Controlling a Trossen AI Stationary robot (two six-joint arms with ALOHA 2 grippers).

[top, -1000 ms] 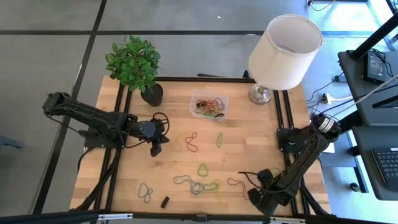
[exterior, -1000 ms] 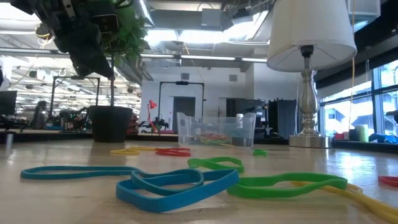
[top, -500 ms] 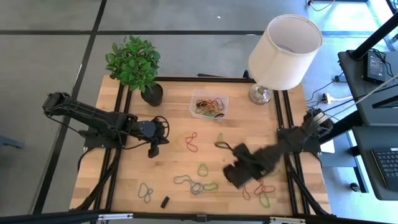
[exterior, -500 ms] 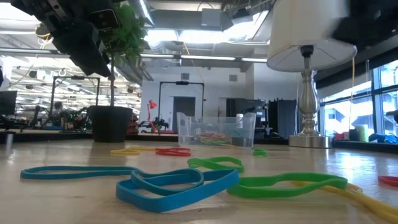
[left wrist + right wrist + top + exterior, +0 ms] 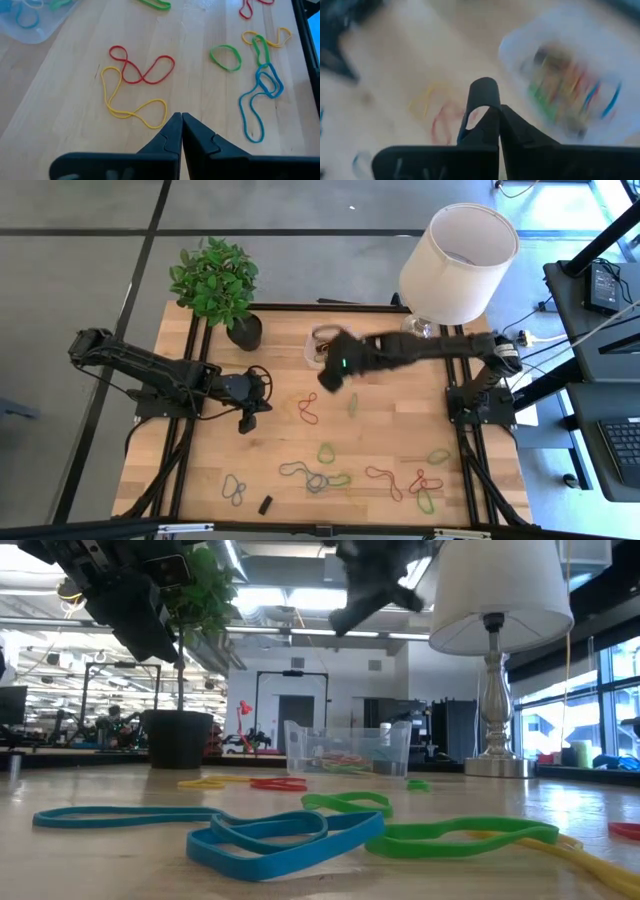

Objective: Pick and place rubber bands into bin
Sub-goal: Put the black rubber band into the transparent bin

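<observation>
Thin rubber bands lie flat about the wooden table: a red and a yellow one (image 5: 308, 408), green ones (image 5: 326, 452), a blue and green tangle (image 5: 315, 477), red ones (image 5: 380, 477). The clear bin (image 5: 352, 340) stands by the far edge with several bands inside; it also shows in the low view (image 5: 347, 748). My right gripper (image 5: 328, 378) is blurred, stretched across the table and high over the bin's near left corner, shut on a dark band. My left gripper (image 5: 250, 420) hangs shut above the table, left of the red and yellow bands (image 5: 142, 75). My right gripper (image 5: 499, 107) pinches a dark rubber band between its two shut fingers. A loop of the band (image 5: 481, 90) stands out past the fingertips. The band is lifted clear of the table; how much of it sits between the fingers is hidden by them.
A white-shaded lamp (image 5: 458, 260) stands at the far right corner and a potted plant (image 5: 215, 280) in a black pot (image 5: 245, 332) at the far left. A small black block (image 5: 265, 504) lies near the near edge. Black rails run along both table sides.
My right arm has swung fast from the table's near right corner, up and across toward the far edge, and now reaches over the bin. The bands at the near right, which it covered before, show again.
</observation>
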